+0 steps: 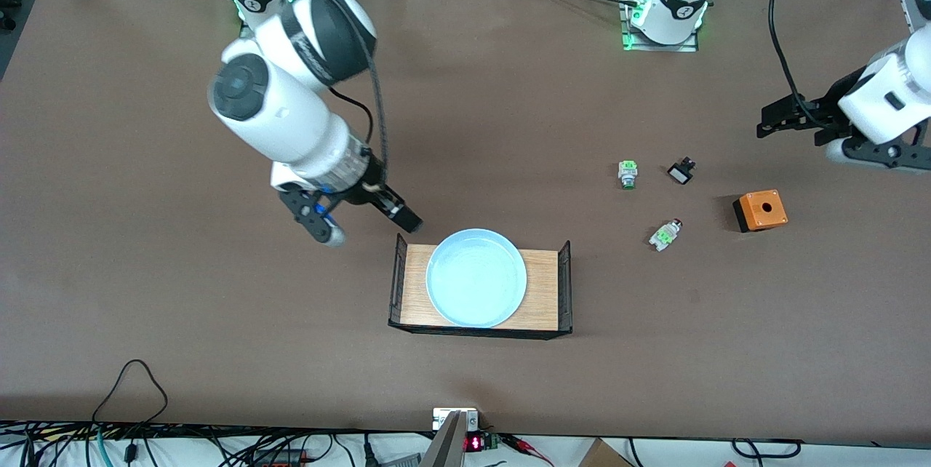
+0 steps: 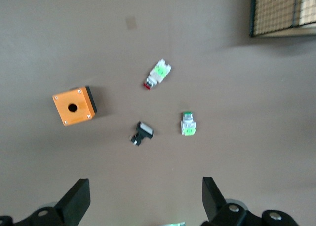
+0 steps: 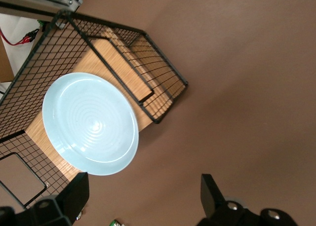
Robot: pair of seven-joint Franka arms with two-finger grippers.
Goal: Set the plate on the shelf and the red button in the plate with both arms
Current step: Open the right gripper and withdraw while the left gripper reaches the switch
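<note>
The pale blue plate (image 1: 476,278) (image 3: 90,123) lies flat on a wooden tray (image 1: 542,285) (image 3: 97,57) that has black mesh ends. My right gripper (image 1: 369,228) (image 3: 143,189) hangs open and empty over the table, beside the tray's end toward the right arm's side. The red button (image 1: 665,235) (image 2: 158,74) lies on its side on the table, toward the left arm's end, nothing touching it. My left gripper (image 1: 791,132) (image 2: 144,199) is open and empty, up over the table close to the left arm's end.
A green-capped switch (image 1: 628,174) (image 2: 187,125) and a small black switch (image 1: 681,172) (image 2: 142,132) lie farther from the front camera than the red button. An orange box (image 1: 760,210) (image 2: 74,106) with a hole in its top stands beside them.
</note>
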